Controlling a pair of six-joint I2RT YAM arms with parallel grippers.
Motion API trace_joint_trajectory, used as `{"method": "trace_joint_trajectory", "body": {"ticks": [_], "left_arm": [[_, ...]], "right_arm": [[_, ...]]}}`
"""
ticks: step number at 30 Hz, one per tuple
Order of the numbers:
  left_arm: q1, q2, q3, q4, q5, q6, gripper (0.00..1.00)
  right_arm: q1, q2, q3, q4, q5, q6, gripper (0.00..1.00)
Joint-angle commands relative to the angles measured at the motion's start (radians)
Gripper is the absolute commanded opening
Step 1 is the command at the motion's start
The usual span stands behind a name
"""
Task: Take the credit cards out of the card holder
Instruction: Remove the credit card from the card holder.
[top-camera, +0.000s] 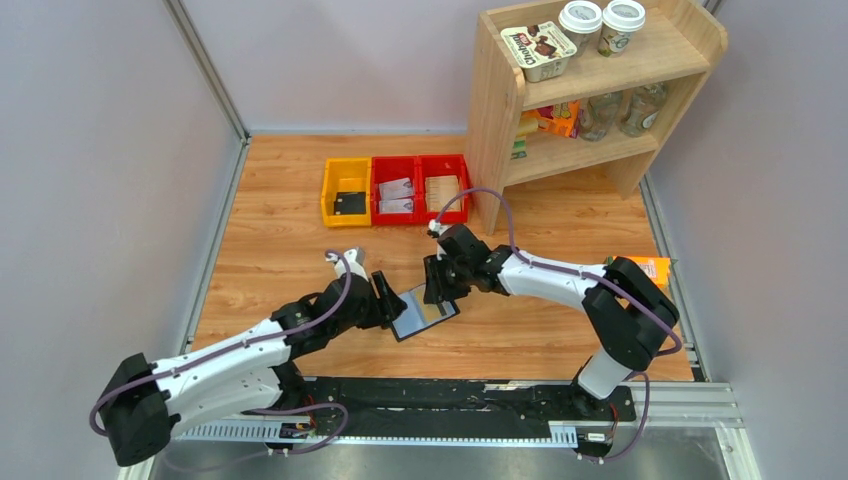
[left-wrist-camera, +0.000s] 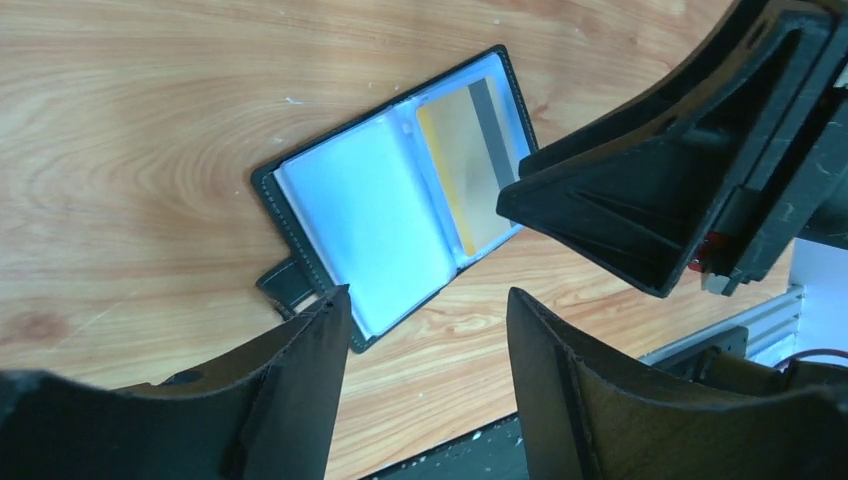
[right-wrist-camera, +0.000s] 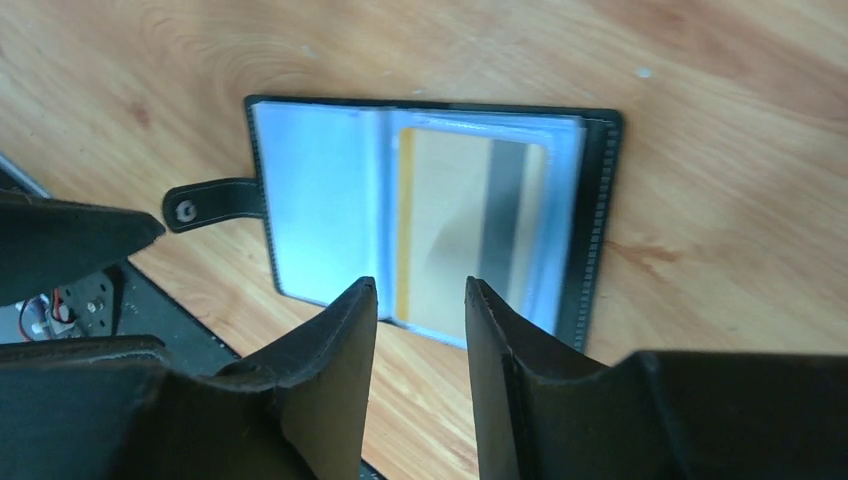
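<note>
The card holder (top-camera: 425, 312) lies open flat on the wooden table between my two grippers, grey-blue sleeves up, strap tab (left-wrist-camera: 285, 285) towards the left arm. It shows in the left wrist view (left-wrist-camera: 380, 215) and the right wrist view (right-wrist-camera: 320, 200). One card (right-wrist-camera: 470, 230) sits in the right half's clear sleeve; it looks beige-yellow with a dark stripe (left-wrist-camera: 475, 160). The left half looks empty. My left gripper (top-camera: 385, 298) is open and empty just off the holder's near-left corner (left-wrist-camera: 430, 300). My right gripper (top-camera: 435, 290) is open and empty, low over the carded half's edge (right-wrist-camera: 420, 290).
A yellow bin (top-camera: 330, 192) holding a black card and two red bins (top-camera: 418, 162) with whitish cards stand at the back. A wooden shelf (top-camera: 590, 90) with cups and jars is at back right. An orange carton (top-camera: 655, 268) lies behind the right arm. A black rail (top-camera: 450, 395) runs along the near edge.
</note>
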Motion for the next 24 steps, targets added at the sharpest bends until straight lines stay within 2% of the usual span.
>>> {"method": "trace_joint_trajectory", "body": {"ticks": [1,4,7,16,24], "left_arm": [[0.074,0.138,-0.020,0.225,0.175,-0.048,0.67],[0.128,0.236,-0.018,0.372,0.261,-0.063,0.66],[0.132,0.328,0.014,0.429,0.295,-0.057,0.66],[0.132,0.452,0.031,0.477,0.309,-0.074,0.57],[0.132,0.537,0.017,0.512,0.311,-0.098,0.55]], "right_arm": [[-0.039,-0.030,-0.025,0.037,0.013,-0.011,0.39],[-0.062,-0.028,-0.039,0.053,0.012,-0.007,0.37],[-0.081,-0.014,-0.048,0.067,0.000,-0.004,0.35],[-0.096,0.035,-0.092,0.120,-0.074,0.038,0.29],[-0.107,0.049,-0.149,0.154,-0.112,0.091,0.25]]}}
